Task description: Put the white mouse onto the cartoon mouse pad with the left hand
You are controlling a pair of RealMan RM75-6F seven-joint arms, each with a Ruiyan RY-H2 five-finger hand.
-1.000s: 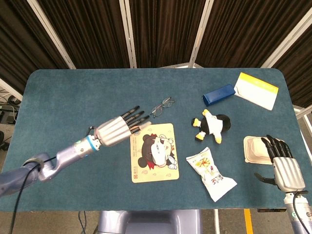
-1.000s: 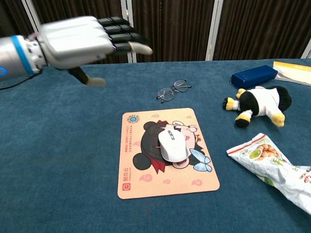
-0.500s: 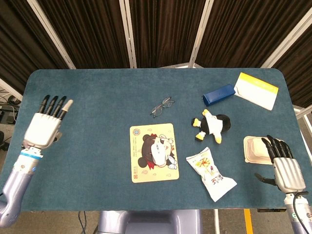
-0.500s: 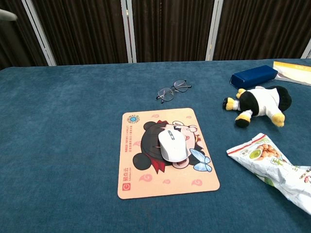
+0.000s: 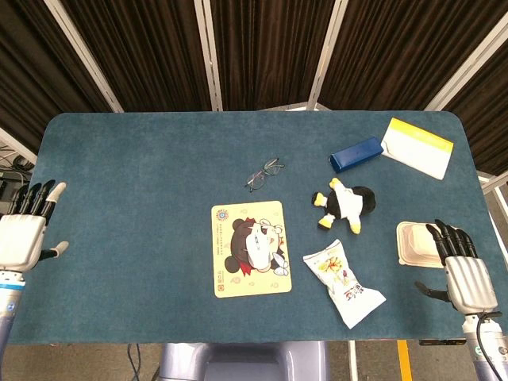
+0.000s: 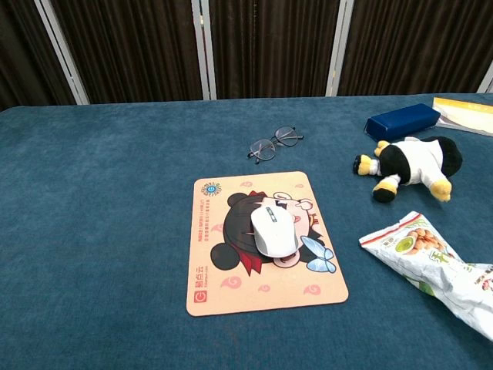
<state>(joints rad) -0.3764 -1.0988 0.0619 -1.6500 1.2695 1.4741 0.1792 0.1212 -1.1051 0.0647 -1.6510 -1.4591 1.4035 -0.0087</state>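
Note:
The white mouse (image 5: 257, 248) (image 6: 274, 230) lies on the cartoon mouse pad (image 5: 250, 248) (image 6: 262, 241), over the printed character's face. My left hand (image 5: 21, 235) hovers off the table's left edge, fingers spread, holding nothing, far from the pad. My right hand (image 5: 463, 268) rests near the table's front right corner, fingers apart and empty. Neither hand shows in the chest view.
Glasses (image 5: 263, 174) lie behind the pad. A plush penguin (image 5: 348, 205), a snack bag (image 5: 344, 282), a blue case (image 5: 356, 153), a white-and-yellow booklet (image 5: 417, 147) and a white box (image 5: 416, 243) sit on the right half.
My left hand has drawn back from beside the pad to beyond the table's left edge, leaving the chest view. The mouse stays on the pad. The right hand has not moved.

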